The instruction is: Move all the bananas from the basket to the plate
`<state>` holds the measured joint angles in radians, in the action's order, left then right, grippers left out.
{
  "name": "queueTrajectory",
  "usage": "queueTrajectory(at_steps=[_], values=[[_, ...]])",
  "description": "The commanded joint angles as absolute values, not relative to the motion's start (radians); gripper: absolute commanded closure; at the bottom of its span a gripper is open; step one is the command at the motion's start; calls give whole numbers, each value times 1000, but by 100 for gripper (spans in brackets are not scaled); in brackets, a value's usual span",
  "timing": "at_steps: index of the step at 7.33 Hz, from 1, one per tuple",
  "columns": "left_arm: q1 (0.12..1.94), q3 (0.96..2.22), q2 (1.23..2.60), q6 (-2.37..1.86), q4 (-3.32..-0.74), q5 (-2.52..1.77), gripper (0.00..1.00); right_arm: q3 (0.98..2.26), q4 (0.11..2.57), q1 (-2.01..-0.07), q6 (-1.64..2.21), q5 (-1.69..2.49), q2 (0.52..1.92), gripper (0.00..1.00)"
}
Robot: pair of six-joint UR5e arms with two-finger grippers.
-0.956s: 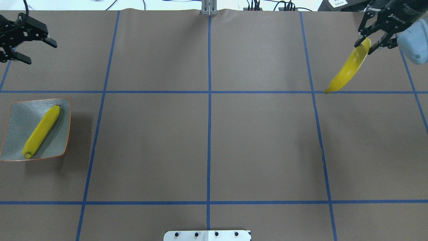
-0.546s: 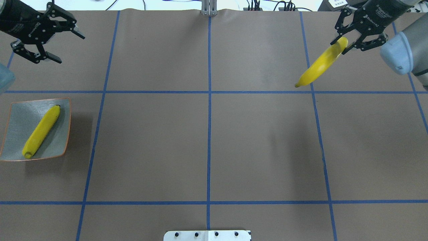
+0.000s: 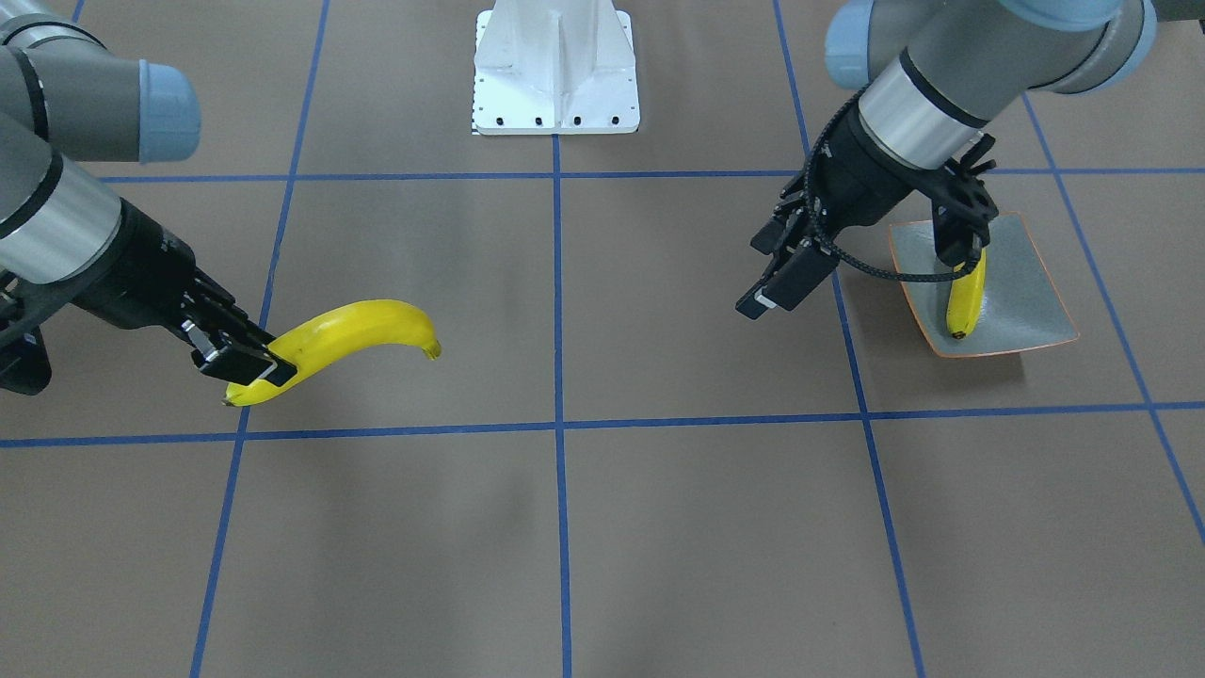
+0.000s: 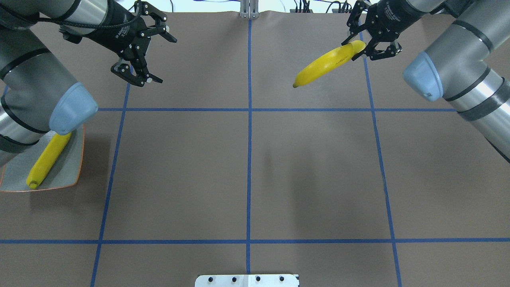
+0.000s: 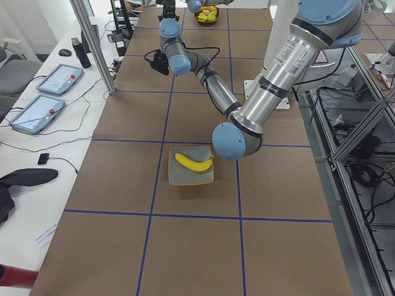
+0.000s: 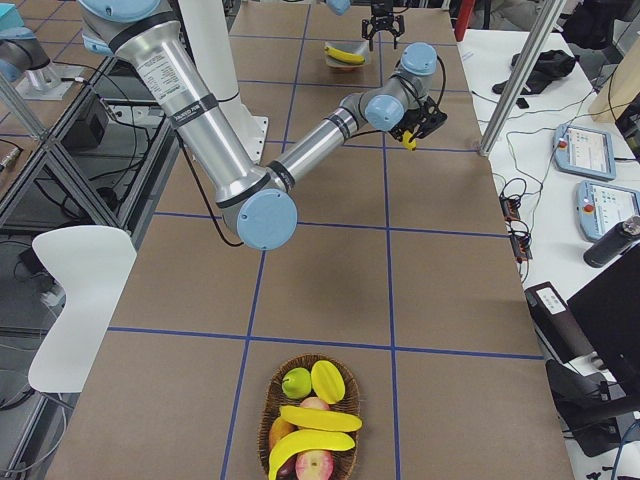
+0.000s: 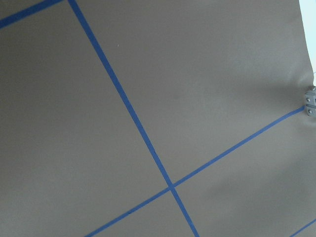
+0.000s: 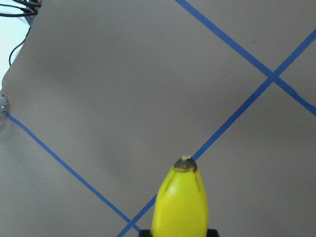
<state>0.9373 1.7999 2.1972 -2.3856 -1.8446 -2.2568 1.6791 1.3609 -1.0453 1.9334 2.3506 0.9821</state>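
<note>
- The right end effector [image 4: 360,47] is clenched on one end of a banana [image 4: 322,65], which it holds in the air near the far edge of the worktop [image 4: 247,179].
- The left end effector [image 4: 162,59] is released, its fingers spread wide.
- A second banana [image 4: 46,163] lies on the plate [image 4: 75,177] at the worktop's left edge.

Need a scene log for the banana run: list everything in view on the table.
table: one, brown, blue tape grid
plate: one, grey-green, orange rim, robot's left
banana on plate: one, yellow
held banana: one, yellow, in the air
basket: one, brown wicker, table's right end
bananas in basket: two, yellow
other fruit: several, green, yellow, red, in basket
base mount: one, white, robot's edge
left gripper: black, open, empty
right gripper: black, shut on held banana
</note>
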Motion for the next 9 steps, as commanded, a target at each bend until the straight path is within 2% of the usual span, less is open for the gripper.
queueTrajectory(at_steps=[1, 3, 9], values=[[865, 1796, 2282, -2587, -1844, -2159, 0, 1681, 1260, -971, 2141, 2252, 947, 100], [818, 1773, 2312, -2628, -1847, -2100, 0, 1721, 1259, -907, 2236, 2137, 927, 100], [761, 1704, 2398, -2726, -1867, -1985, 0, 1736, 1258, -884, 2365, 2100, 882, 100]])
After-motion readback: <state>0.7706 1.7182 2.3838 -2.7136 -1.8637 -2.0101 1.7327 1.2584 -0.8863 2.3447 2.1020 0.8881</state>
